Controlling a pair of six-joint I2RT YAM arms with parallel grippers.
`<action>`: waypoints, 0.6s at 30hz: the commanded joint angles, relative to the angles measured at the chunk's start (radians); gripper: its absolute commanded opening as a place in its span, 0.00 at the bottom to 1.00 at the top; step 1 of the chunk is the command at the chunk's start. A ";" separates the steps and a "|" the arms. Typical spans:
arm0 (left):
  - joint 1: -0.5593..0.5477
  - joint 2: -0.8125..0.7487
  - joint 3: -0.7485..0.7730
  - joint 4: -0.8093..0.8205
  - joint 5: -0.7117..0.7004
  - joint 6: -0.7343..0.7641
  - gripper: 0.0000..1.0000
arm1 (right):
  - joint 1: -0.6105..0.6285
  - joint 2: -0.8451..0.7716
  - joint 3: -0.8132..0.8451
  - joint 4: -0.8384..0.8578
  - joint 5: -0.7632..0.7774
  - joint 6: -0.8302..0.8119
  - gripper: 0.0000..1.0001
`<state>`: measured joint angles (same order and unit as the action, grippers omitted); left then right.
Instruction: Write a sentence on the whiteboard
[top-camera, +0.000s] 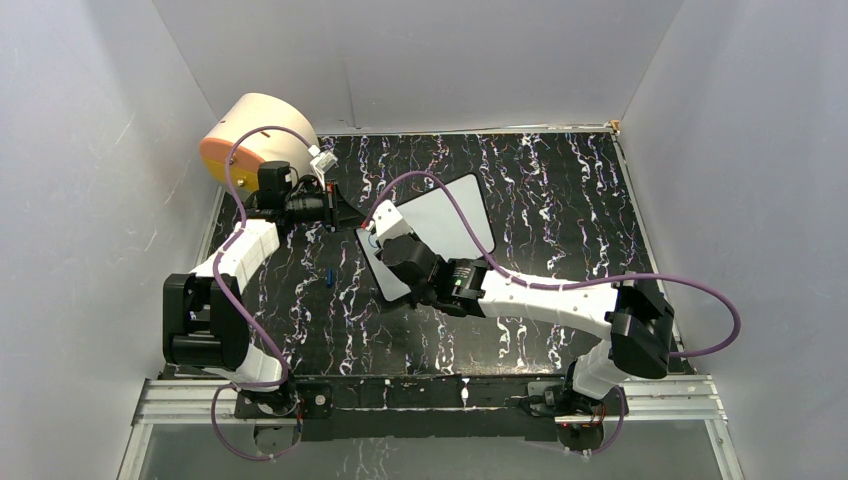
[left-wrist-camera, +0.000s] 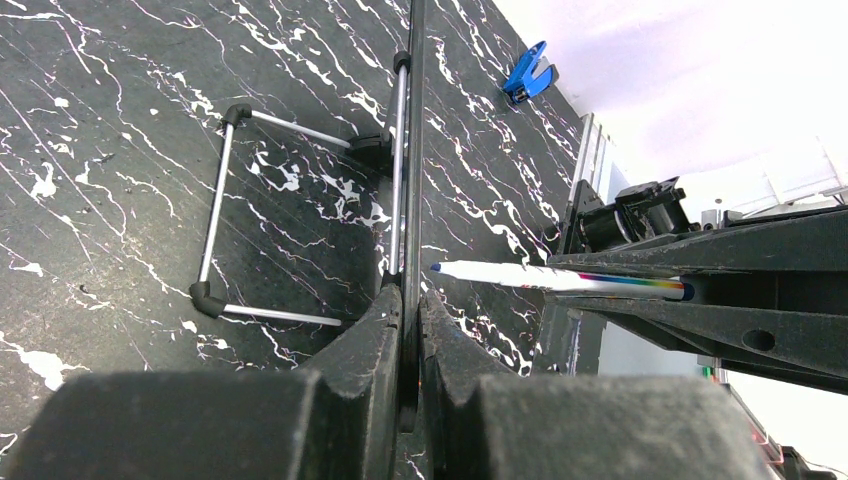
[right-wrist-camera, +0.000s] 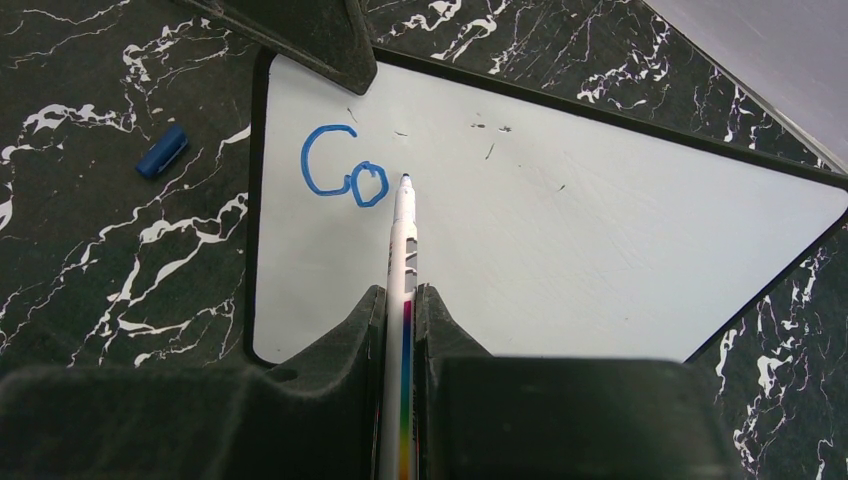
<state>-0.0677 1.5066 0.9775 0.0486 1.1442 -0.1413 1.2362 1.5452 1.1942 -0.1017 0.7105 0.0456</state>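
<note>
Ink on the whiteboard (right-wrist-camera: 560, 260) amounts to "Co" in blue, so by those two letters the sentence (right-wrist-camera: 345, 175) is barely begun. The board is held up above the marbled table (top-camera: 560, 200), directly ahead of your right jaws, with its glossy face turned up to the wrist camera.

Expect it to be light, stiff and slick. It will likely tip under pen pressure unless held firmly, and the thin black rim is the sensible place to grip. Your left gripper (left-wrist-camera: 410, 300) holds it there, jaws closed to a narrow slit on the board's edge, at the corner beyond the letters. A wire stand (left-wrist-camera: 215, 200) is hinged on the side of those jaws away from the pen. I cannot tell whether it props the board.

Your right gripper (right-wrist-camera: 402, 295) is clamped tight on the marker (right-wrist-camera: 404, 240). Its tip stands just right of the "o", either touching the face or just off it; the view doesn't settle which. The next letter probably wants light, even pressure.

A blue cap (right-wrist-camera: 162, 150) lies left of the right jaws, off the board. The cream-and-orange drum (top-camera: 255, 135) stands behind the left gripper.
</note>
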 joint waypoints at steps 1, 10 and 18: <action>-0.001 0.012 0.015 -0.043 -0.020 0.023 0.00 | -0.006 -0.003 0.005 0.059 0.014 -0.005 0.00; -0.001 0.014 0.015 -0.043 -0.018 0.023 0.00 | -0.008 0.013 0.014 0.068 0.003 -0.006 0.00; -0.001 0.014 0.016 -0.043 -0.020 0.023 0.00 | -0.014 0.021 0.015 0.072 -0.001 -0.003 0.00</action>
<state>-0.0677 1.5097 0.9802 0.0479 1.1461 -0.1413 1.2293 1.5608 1.1942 -0.0933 0.7029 0.0456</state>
